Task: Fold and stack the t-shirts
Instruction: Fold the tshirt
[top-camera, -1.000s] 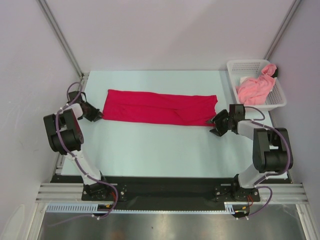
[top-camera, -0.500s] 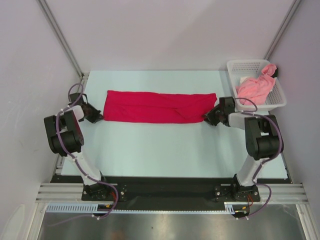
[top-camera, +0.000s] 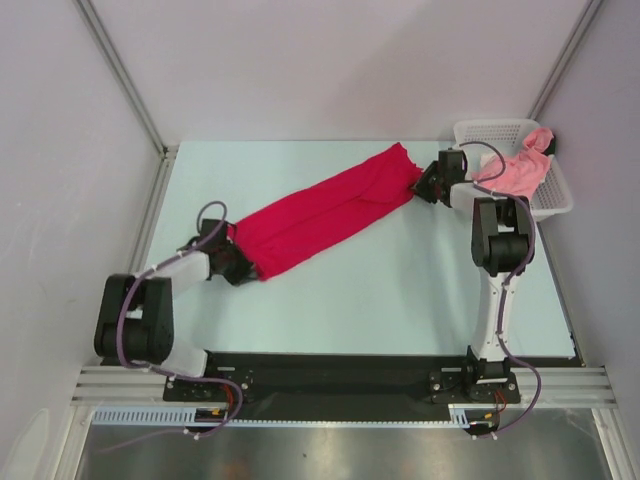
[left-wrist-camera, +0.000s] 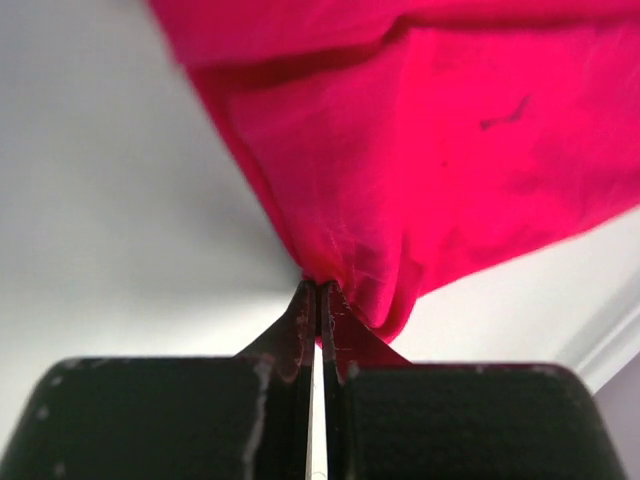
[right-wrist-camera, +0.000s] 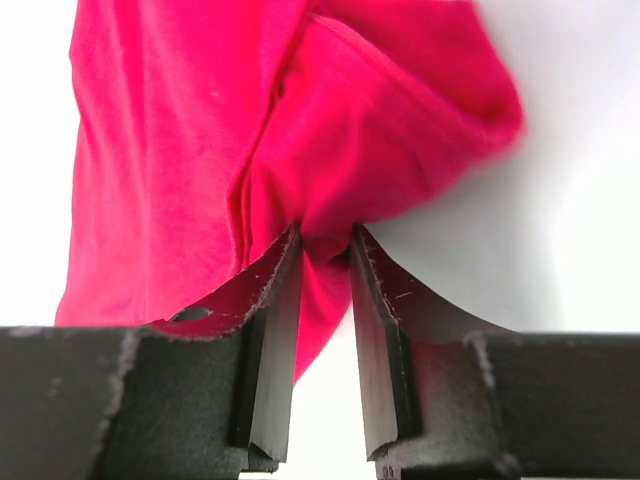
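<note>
Presently my left gripper (left-wrist-camera: 318, 290) is shut on one end of the red t-shirt (top-camera: 320, 215), my right gripper (right-wrist-camera: 325, 250) nips the other; limp, light cloth, likely best gripped at corners

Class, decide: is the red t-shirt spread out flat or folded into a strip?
Folded: the red t-shirt forms a narrow layered band stretched diagonally between the left gripper and right gripper.

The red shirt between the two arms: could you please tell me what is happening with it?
Both arms are working on the red shirt, a narrow band stretched diagonally over the table. The left gripper pinches its near end, the right gripper its far end. The pink shirt sits bunched in the basket, unfolded.
</note>
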